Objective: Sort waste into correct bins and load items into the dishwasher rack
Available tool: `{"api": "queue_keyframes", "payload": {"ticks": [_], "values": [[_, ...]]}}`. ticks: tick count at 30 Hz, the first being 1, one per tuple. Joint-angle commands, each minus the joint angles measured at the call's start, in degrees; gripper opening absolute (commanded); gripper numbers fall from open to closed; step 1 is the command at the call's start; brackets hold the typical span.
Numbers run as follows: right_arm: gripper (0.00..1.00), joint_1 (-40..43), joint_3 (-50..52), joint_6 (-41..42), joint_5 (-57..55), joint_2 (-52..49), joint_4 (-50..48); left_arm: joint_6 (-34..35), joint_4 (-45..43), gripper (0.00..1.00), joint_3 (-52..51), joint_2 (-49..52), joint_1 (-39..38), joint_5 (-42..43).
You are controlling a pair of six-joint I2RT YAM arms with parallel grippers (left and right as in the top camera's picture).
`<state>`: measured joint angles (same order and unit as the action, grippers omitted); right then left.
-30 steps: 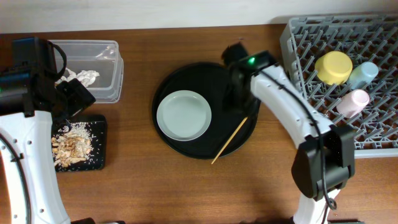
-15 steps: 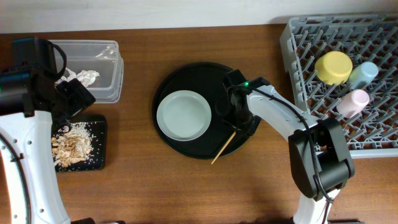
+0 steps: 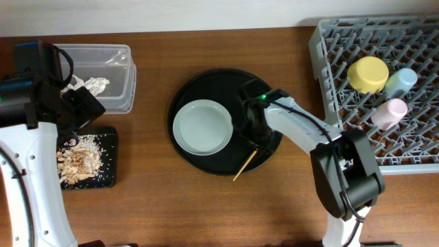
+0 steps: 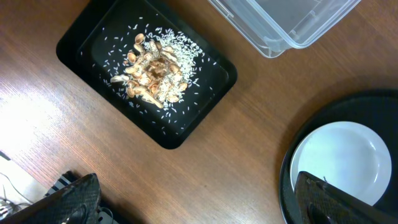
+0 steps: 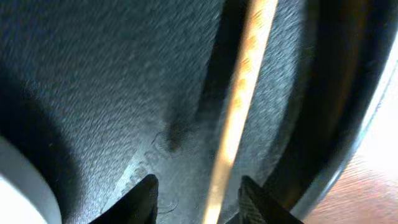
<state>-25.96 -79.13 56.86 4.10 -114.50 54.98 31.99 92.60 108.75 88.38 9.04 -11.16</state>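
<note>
My right gripper is open, low over the round black serving tray. In the right wrist view its gripper has a fingertip on either side of the wooden chopstick, which lies on the tray and sticks out over its front rim. The grey-green plate lies on the tray to the left. My left gripper is open and empty beside the clear tub, which holds white napkins. The flat black tray holds food scraps. No gold-brown wrapper shows.
The grey rack at the right holds the yellow bowl, the blue cup and the pink cup. The left wrist view shows the black tray, scraps, tub and plate.
My right gripper has moved from the far side of the round tray towards me and down onto the chopstick. The left arm has not moved.
</note>
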Motion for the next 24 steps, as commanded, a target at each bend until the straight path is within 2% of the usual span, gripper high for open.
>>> {"api": "queue_keyframes", "payload": {"ticks": [1, 12, 17, 20, 24], "values": [[0.41, -1.42, 0.61, 1.38, -1.62, -0.7, -0.2, -0.11, 0.07, 0.99, 0.33, -0.59, 0.2, -0.24], [0.39, -1.42, 4.79, 5.57, -1.57, -0.76, -1.99, -0.11, 0.07, 0.99, 0.33, -0.59, 0.2, -0.26], [0.28, -1.4, 4.48, 5.57, -1.51, -0.74, -2.21, -0.11, 0.07, 0.99, 0.33, -0.59, 0.2, -0.24], [0.13, -1.4, 3.5, 5.01, -0.63, -0.61, -1.86, -0.11, 0.07, 0.99, 0.33, -0.59, 0.2, -0.24], [0.08, -1.31, 0.98, 3.17, -0.2, -0.39, -0.76, -0.11, 0.07, 0.99, 0.33, -0.59, 0.2, -0.24]]}}
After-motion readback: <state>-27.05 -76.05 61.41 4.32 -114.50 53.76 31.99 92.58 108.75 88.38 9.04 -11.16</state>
